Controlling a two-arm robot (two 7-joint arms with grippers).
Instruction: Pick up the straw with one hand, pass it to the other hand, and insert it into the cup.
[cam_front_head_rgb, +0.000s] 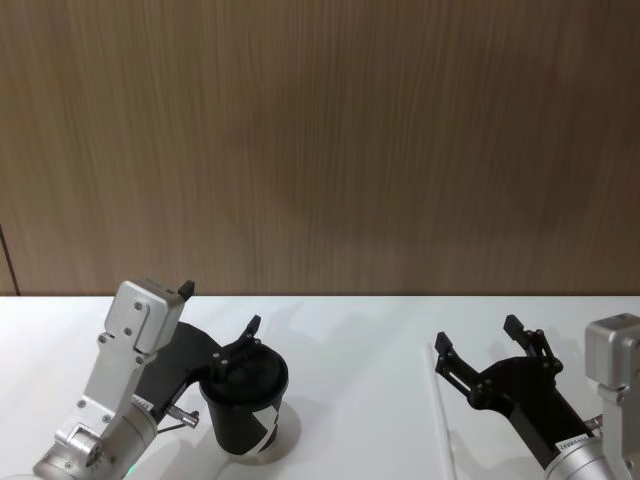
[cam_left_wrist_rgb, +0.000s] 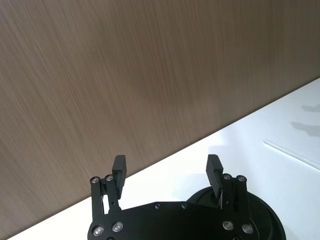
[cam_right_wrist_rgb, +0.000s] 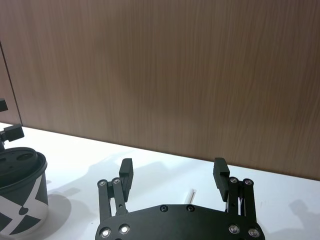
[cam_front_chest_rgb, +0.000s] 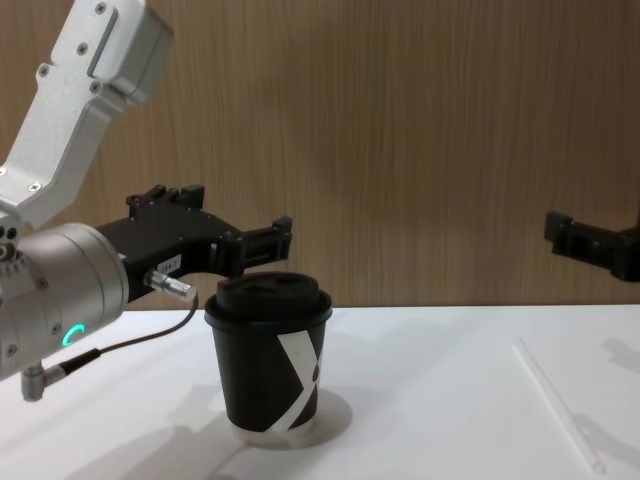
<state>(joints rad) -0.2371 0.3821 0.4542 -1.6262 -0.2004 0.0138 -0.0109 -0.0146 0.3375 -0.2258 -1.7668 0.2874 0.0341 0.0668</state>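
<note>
Now we hold the left gripper (cam_front_head_rgb: 220, 307) wide open over the cup (cam_front_head_rgb: 240, 418), the right gripper (cam_front_head_rgb: 479, 335) wide above the straw (cam_front_head_rgb: 444, 420).

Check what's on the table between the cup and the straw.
Nothing: bare white table between cup and straw, clearest in the chest view.

The left gripper (cam_front_head_rgb: 220, 307) is held spread at seven o'clock in the head view, pointed toward two, and the right gripper (cam_front_head_rgb: 477, 335) spread at five o'clock, pointed toward ten.
</note>
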